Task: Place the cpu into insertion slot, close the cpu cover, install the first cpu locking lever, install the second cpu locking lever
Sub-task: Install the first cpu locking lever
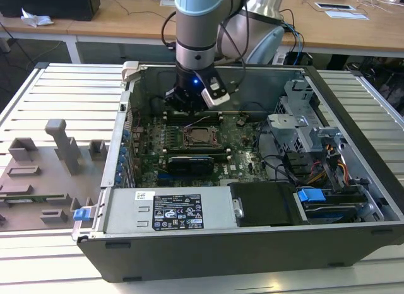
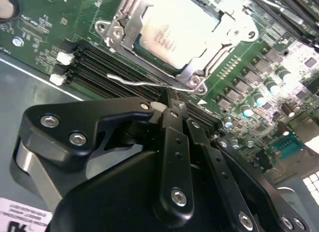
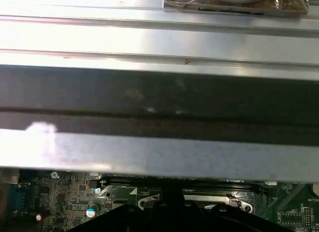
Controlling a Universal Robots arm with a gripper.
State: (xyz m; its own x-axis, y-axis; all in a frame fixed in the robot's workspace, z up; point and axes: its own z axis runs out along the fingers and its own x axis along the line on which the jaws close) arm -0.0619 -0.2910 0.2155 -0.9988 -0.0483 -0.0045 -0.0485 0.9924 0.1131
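Sitting in its socket on the motherboard, the cpu (image 2: 172, 30) lies under the lowered cover (image 2: 124, 23), so seating and covering look finished. The pincer (image 2: 172, 98) is clenched, its tips meeting the thin wire lever (image 2: 134, 83) just beside the socket's far edge, apparently placed there to bear the lever down toward its catch.
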